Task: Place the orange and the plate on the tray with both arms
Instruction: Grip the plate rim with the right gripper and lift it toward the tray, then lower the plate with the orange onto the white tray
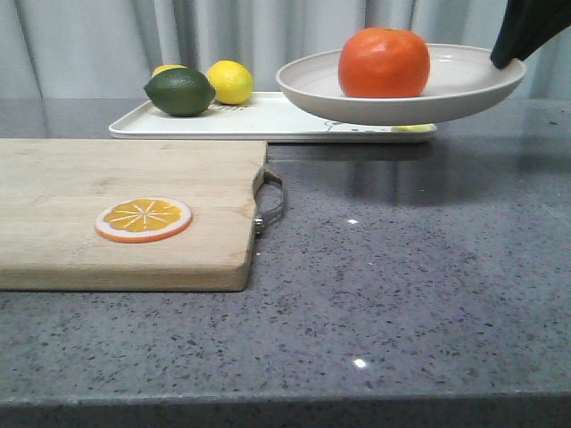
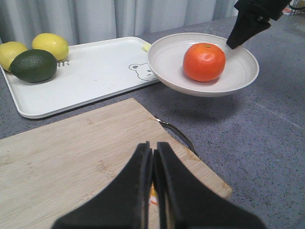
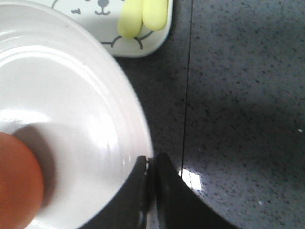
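Observation:
The orange (image 1: 384, 62) sits in the beige plate (image 1: 464, 85). My right gripper (image 1: 501, 61) is shut on the plate's right rim and holds it in the air, just in front of the right end of the white tray (image 1: 268, 120). In the left wrist view the orange (image 2: 204, 61) lies in the plate (image 2: 240, 71) beside the tray (image 2: 95, 76), with the right gripper (image 2: 234, 44) on the far rim. In the right wrist view the jaws (image 3: 151, 160) pinch the plate rim (image 3: 95, 119). My left gripper (image 2: 153, 148) is shut and empty above the wooden board.
A green lime (image 1: 179, 91) and two lemons (image 1: 230, 81) lie at the tray's left end. A wooden cutting board (image 1: 125, 214) with a metal handle (image 1: 270, 201) carries an orange slice disc (image 1: 144, 219). A yellow-green thing (image 3: 143, 16) lies on the tray's corner.

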`<state>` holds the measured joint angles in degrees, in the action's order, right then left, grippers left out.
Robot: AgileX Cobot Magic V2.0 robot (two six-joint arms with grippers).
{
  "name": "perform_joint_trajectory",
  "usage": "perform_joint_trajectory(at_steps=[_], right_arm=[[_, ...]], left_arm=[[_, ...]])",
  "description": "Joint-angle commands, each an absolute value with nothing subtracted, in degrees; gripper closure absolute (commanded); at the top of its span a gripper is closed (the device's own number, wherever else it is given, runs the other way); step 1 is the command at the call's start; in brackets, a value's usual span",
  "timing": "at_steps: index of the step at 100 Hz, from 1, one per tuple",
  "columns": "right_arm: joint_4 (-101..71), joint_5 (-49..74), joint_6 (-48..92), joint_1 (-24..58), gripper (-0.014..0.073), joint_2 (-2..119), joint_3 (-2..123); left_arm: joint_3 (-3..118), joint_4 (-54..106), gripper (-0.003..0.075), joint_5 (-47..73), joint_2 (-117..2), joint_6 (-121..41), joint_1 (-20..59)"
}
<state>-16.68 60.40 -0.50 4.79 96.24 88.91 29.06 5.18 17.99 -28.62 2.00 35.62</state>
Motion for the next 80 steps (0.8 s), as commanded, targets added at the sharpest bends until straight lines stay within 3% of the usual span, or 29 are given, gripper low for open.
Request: perform_joint_trajectory(at_steps=[1,53,80], right_arm=[[-20.19,59.51,0.0,4.62,0.0659,96.82,93.86],[-23.47,67.47,0.0,6.1,0.0659,122.14,131.29],[-23.94,65.31,-0.33,6.1,0.0659,129.96,142.11]], left_arm=[[30.52,5.2,0.0739,13.51,-28.71,2.16,35.53],[30.52,5.2,0.0739,13.51,-28.71,2.16,35.53],[30.52,5.2,0.0739,13.51,-28.71,2.16,35.53]])
